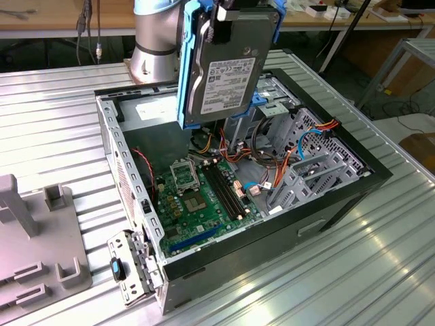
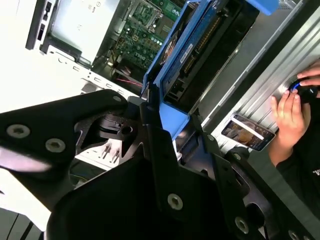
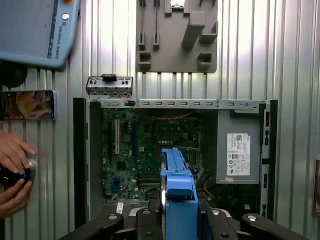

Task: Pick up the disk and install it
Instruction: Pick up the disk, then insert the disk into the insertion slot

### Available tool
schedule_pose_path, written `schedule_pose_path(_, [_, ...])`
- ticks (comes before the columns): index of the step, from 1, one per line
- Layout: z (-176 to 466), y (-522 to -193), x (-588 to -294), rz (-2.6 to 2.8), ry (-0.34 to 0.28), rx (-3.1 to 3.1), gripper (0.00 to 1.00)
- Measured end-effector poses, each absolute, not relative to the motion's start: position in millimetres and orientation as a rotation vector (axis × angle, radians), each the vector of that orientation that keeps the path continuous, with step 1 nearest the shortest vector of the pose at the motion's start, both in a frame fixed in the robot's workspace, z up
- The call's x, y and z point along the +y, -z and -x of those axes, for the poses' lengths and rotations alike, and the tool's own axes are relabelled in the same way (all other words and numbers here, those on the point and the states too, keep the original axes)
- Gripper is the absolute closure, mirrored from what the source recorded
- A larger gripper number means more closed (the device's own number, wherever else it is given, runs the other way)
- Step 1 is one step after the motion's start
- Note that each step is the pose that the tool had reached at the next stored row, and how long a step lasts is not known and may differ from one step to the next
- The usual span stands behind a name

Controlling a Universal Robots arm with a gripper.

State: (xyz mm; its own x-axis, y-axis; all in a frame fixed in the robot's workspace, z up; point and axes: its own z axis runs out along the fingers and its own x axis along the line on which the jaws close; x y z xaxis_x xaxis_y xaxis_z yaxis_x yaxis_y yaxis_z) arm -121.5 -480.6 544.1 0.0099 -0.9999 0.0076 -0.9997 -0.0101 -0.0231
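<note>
The disk [image 1: 224, 71], a grey metal drive in a bright blue carrier, hangs upright above the open computer case [image 1: 340, 204], over its back half. My gripper [image 1: 234, 12] is shut on the disk's top edge. In the first wrist view the disk [image 3: 178, 185] shows edge-on between the black fingers [image 3: 148, 220], above the motherboard [image 3: 145, 150]. In the second wrist view the disk [image 2: 200, 45] sticks out past the gripper [image 2: 167, 117], its connector side showing. The metal drive bay [image 1: 309, 170] with blue cables sits in the case toward the exterior view's right.
A grey holder fixture [image 1: 34, 244] lies at the exterior view's left. A loose bracket [image 1: 132, 268] sits by the case's near corner. A person's hands [image 3: 12, 170], a phone [image 3: 26, 105] and a teach pendant [image 3: 35, 30] lie beside the case on the ribbed metal table [image 1: 54, 136].
</note>
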Motion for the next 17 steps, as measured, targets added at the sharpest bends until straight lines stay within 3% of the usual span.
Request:
schedule_pose_path(10, [121.1,-542.4,-496.6,2.225,0.034,2.203,0.64])
schedule_pose_path(17, [67.7,-541.2,-499.1,2.226,0.034,2.201,0.64])
